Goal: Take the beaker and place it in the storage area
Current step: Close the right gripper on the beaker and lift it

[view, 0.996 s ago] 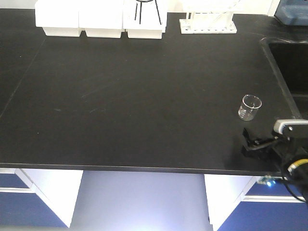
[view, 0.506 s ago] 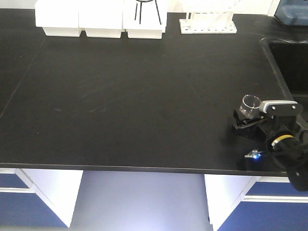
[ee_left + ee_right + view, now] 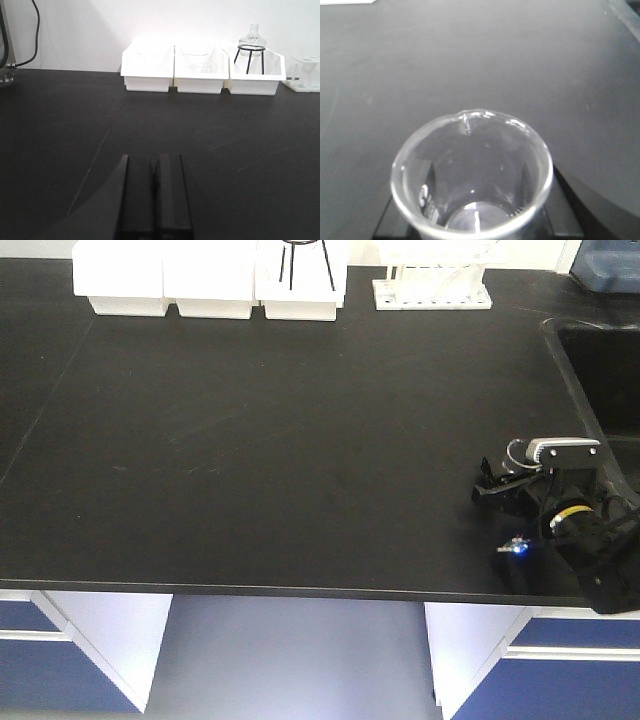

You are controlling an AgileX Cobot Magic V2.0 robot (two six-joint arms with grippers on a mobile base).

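Right now the beaker [image 3: 472,175] is standing upright on the black benchtop [image 3: 300,440], near its front right corner and just beside the sink [image 3: 600,360]. It is holding nothing. The right wrist view is looking straight down into it, and the clear bottom is showing through with only glints of light on the glass. Its pour lip is pointing away from the camera. The right gripper [image 3: 500,480] is reaching in low from the front edge and sitting around the beaker, with a dark finger [image 3: 567,227] showing on each side of the glass at its base. Whether the fingers are pressing on the wall or only flanking it, I cannot tell, as the rim is hiding the gap.

The left gripper [image 3: 154,161] is hanging over a bare stretch of the same benchtop with its two fingers pressed together, gripping nothing.

Along the back edge three white bins are sitting side by side. The left bin [image 3: 147,72] and the middle bin [image 3: 201,72] are glaring too bright to tell what is lying in them. The right bin [image 3: 256,75] is carrying a black wire stand [image 3: 250,47] with a round glass flask [image 3: 251,37] resting on top. Just beside it a white rack [image 3: 433,292] is holding clear pieces too blurred to name.
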